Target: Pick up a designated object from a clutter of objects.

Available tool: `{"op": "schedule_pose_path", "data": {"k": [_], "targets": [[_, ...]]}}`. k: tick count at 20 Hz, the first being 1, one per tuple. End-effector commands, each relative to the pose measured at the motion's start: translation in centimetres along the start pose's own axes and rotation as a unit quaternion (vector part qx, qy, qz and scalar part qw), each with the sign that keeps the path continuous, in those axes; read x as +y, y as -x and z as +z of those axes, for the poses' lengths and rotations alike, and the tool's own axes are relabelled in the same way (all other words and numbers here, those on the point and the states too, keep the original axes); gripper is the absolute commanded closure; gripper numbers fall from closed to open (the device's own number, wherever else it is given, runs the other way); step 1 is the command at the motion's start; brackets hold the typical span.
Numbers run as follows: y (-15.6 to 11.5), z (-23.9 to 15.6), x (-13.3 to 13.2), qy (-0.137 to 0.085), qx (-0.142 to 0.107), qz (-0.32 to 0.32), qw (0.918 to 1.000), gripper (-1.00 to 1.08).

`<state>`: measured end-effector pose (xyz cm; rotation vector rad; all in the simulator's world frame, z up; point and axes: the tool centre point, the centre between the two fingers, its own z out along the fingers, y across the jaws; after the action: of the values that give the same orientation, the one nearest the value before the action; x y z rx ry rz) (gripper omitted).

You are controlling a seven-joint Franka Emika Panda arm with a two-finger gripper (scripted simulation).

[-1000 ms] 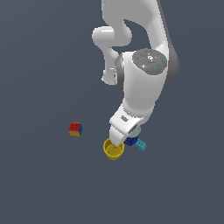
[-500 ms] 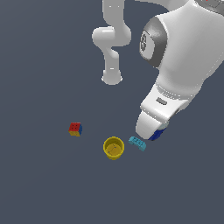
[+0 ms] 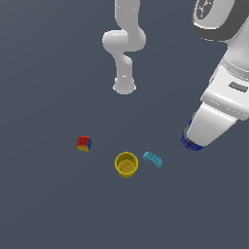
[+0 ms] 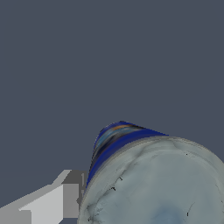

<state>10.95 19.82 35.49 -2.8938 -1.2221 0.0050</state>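
Observation:
The dark-blue can [image 3: 191,142] sticks out from under the white hand of my arm, lifted off the floor, at the exterior view's right. In the wrist view the can [image 4: 131,140] fills the lower right, with its grey-silver lid [image 4: 162,188] facing the camera. My gripper [image 3: 194,138] is shut on the can. One grey finger [image 4: 70,197] presses its side; the other finger is hidden. The yellow cup [image 3: 126,164], the cyan studded brick [image 3: 152,158] and the puzzle cube [image 3: 83,143] lie on the floor, apart from the can.
The arm's white base [image 3: 124,86] stands at the back. The arm's large body [image 3: 228,58] fills the upper part of the exterior view's right. The floor is plain dark grey.
The gripper has carried the blue can away from beside the cup and brick, up and toward the exterior view's right. The cup, brick and cube have stayed in place.

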Motion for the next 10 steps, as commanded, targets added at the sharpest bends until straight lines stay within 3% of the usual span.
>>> {"op": "schedule_pose_path", "data": {"k": [1,10], "targets": [[-0.9,-1.4,-0.5,0.001,0.002,0.000,1.0000,1.08],[-2.6,-3.5,-1.3,0.001,0.001,0.000,1.0000,1.08]]}}
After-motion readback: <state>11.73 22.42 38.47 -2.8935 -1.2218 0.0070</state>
